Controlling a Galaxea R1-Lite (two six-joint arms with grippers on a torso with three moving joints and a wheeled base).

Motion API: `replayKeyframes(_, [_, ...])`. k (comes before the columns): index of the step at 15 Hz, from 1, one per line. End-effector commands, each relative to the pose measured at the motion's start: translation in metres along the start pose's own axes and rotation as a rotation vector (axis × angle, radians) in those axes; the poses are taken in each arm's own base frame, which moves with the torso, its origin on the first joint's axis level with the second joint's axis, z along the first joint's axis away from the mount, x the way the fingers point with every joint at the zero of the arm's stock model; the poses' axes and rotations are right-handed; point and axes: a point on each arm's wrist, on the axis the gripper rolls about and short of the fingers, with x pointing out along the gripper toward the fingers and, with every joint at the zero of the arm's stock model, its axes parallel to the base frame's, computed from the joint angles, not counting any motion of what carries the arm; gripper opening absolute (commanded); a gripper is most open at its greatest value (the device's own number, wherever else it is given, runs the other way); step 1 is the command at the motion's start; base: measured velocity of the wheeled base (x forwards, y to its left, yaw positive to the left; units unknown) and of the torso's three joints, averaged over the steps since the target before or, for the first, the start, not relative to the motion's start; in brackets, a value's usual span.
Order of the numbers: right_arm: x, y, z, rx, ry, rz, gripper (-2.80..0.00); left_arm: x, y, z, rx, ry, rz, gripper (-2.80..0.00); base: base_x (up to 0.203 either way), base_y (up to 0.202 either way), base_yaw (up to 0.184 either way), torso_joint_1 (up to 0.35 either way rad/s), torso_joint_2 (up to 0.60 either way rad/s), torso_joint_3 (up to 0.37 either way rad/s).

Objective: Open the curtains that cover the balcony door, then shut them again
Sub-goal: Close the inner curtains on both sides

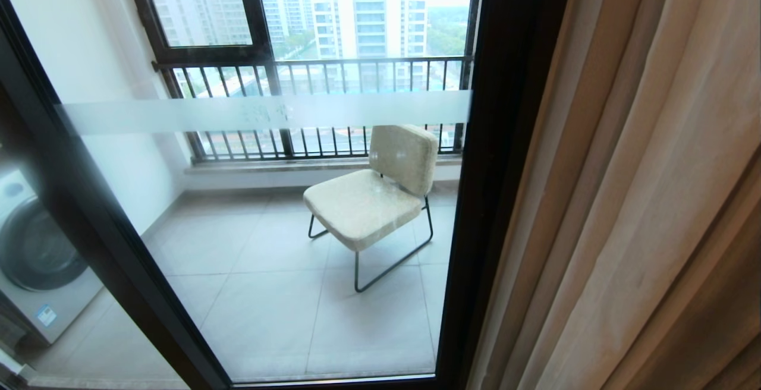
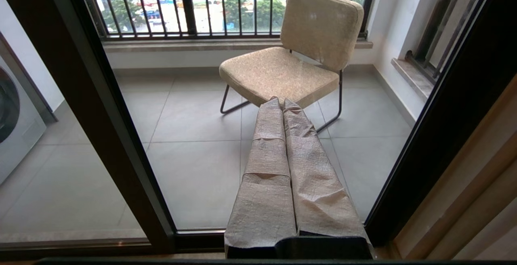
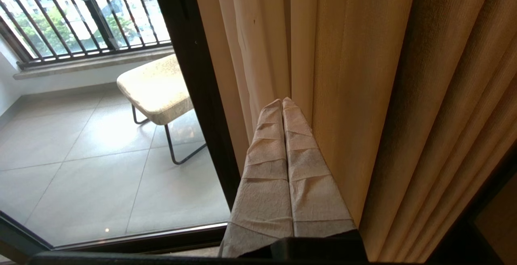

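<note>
Light: daylight thru balcony door (image 1: 285,211), bright | Glare: sky blown out behind barred window (image 1: 309,15) | Shade: curtains (image 1: 642,200) dim twd right | Blur: none | Distort: door frame bows at head-view edges

No text, brand, number or sign can be read with certainty in any view. Faint pale marks are seen on the frosted band (image 1: 267,113) that crosses the glass of the balcony door (image 1: 499,140), near the band's middle, but they are too washed out to be made out as characters. A small blue-and-white sticker (image 1: 46,315) is seen low on the front of the washing machine (image 1: 35,259) at the left in the head view; its print is too small to be read.
</note>
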Motion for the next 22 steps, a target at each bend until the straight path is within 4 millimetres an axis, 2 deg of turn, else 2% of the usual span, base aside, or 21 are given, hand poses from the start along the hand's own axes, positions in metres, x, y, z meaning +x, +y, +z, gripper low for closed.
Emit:
replayKeyframes(1, [0.000, 0.000, 0.000, 0.001, 0.000, 0.000, -2.80, 0.000, 0.000, 0.000, -0.001, 0.000, 0.000, -2.80, 0.000, 0.000, 0.000, 0.000, 0.00, 0.000])
replayKeyframes(11, [0.000, 0.000, 0.000, -0.002, 0.000, -0.002, -2.80, 0.000, 0.000, 0.000, -0.001, 0.000, 0.000, -2.80, 0.000, 0.000, 0.000, 0.000, 0.00, 0.000])
replayKeyframes(15, [0.001, 0.001, 0.003, -0.065, -0.005, 0.036, -2.80, 0.000, 0.000, 0.000, 0.001, 0.000, 0.000, -2.80, 0.000, 0.000, 0.000, 0.000, 0.00, 0.000])
replayKeyframes(19, [0.010, 0.008, 0.044, -0.061, -0.073, 0.162, -2.80, 0.000, 0.000, 0.000, 0.000, 0.000, 0.000, -2.80, 0.000, 0.000, 0.000, 0.000, 0.00, 0.000])
replayKeyframes(22, [0.029, 0.014, 0.090, -0.061, -0.137, 0.193, -2.80, 0.000, 0.000, 0.000, -0.001, 0.000, 0.000, -2.80, 0.000, 0.000, 0.000, 0.000, 0.00, 0.000])
